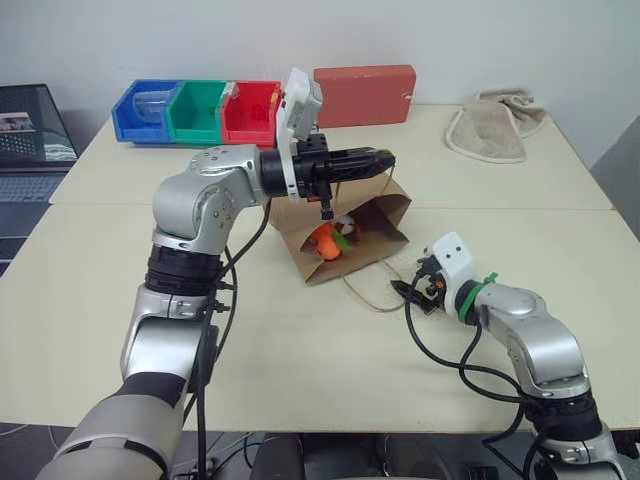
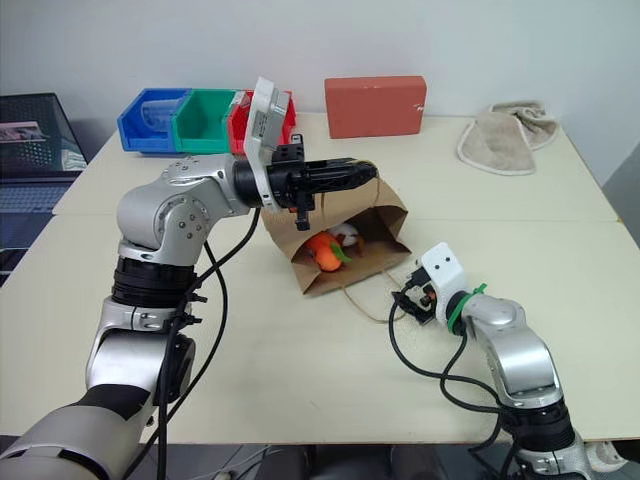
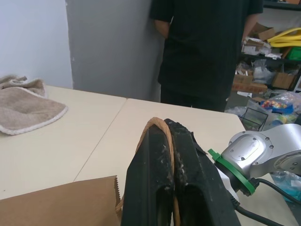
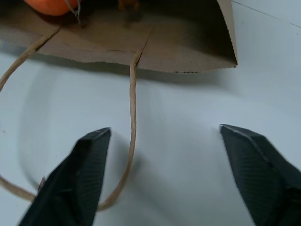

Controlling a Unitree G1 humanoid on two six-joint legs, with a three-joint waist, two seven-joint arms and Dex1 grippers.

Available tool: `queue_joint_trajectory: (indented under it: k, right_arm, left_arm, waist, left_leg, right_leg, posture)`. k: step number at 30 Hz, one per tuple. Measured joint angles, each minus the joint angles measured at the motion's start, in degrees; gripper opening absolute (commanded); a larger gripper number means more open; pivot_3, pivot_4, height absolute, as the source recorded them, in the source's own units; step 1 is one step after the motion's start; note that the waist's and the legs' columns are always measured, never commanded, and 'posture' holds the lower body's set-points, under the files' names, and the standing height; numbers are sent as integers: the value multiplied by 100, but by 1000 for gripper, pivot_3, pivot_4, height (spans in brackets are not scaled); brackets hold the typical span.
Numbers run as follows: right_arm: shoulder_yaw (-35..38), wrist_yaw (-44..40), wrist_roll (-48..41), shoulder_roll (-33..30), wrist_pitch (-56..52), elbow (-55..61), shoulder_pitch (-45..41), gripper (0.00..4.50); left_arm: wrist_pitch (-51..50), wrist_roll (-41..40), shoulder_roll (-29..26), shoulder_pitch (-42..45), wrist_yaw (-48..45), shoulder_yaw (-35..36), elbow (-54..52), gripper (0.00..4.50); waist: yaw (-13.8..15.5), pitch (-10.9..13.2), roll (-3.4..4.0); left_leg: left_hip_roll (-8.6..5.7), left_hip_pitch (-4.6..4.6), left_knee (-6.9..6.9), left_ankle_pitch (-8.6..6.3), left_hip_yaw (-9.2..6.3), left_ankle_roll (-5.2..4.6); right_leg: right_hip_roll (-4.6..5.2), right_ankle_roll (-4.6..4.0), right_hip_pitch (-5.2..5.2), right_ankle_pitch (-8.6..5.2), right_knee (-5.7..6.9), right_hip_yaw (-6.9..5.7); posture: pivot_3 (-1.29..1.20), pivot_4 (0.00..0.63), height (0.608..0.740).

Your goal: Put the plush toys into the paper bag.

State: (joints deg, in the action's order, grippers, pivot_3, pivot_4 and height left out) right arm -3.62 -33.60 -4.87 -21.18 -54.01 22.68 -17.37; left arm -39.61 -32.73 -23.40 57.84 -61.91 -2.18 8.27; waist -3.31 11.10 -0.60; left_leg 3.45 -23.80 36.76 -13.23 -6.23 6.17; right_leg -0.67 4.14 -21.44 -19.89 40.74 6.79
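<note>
The brown paper bag (image 1: 388, 212) lies on its side on the table with its mouth facing me. Inside it rest the orange carrot plush (image 1: 325, 243) and, behind it, the white egg plush (image 1: 346, 226). My left gripper (image 1: 386, 159) is level above the bag's mouth, shut on the upper twine handle (image 3: 154, 124), and holds that edge up. My right gripper (image 1: 404, 291) is low over the table just in front of the bag, open, with the lower twine handle between its fingers (image 4: 84, 160). The lower handle (image 4: 133, 117) lies loose on the table between them, below the bag's edge (image 4: 188, 52).
At the back stand a red box (image 1: 365, 95) and blue (image 1: 148, 112), green (image 1: 198, 110) and red (image 1: 250, 113) bins. A beige towel (image 1: 495, 128) lies back right, a laptop (image 1: 25, 140) far left. A person (image 3: 207, 47) in black stands beyond the table's right side.
</note>
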Motion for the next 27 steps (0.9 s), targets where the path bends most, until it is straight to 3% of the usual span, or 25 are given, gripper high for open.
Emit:
queue_joint_trajectory:
  k: [7,13,18,27]
  right_arm:
    - [-102,-13,-253,-93,23,-21,5,127]
    - [-112,-19,-610,-139,-220,292,24,30]
    - [400,-44,-1276,-202,-874,863,11,30]
    - [2598,-542,-3173,-1266,-3002,1775,-1278,30]
  left_arm:
    - [0,0,-19,-2,-1,1,0,0]
    - [-21,-4,-109,-1,-1,13,0,0]
    - [-145,-28,-227,8,2,40,-1,0]
    - [-489,-286,-163,784,195,316,151,0]
  waist:
    - [1,0,0]
    - [2,0,0]
    - [12,0,1]
    - [24,9,5]
  left_leg:
    - [0,0,1,0,0,0]
    - [0,0,0,0,0,0]
    - [0,-2,1,0,-2,0]
    - [0,-2,-4,-1,-3,-1]
  right_leg:
    - [0,0,0,0,0,0]
    - [0,0,0,0,0,0]
    - [0,0,1,0,-1,-1]
    - [0,0,2,0,-7,-4]
  posture:
    - [0,150,740]
    - [0,150,740]
    - [0,150,740]
    - [0,150,740]
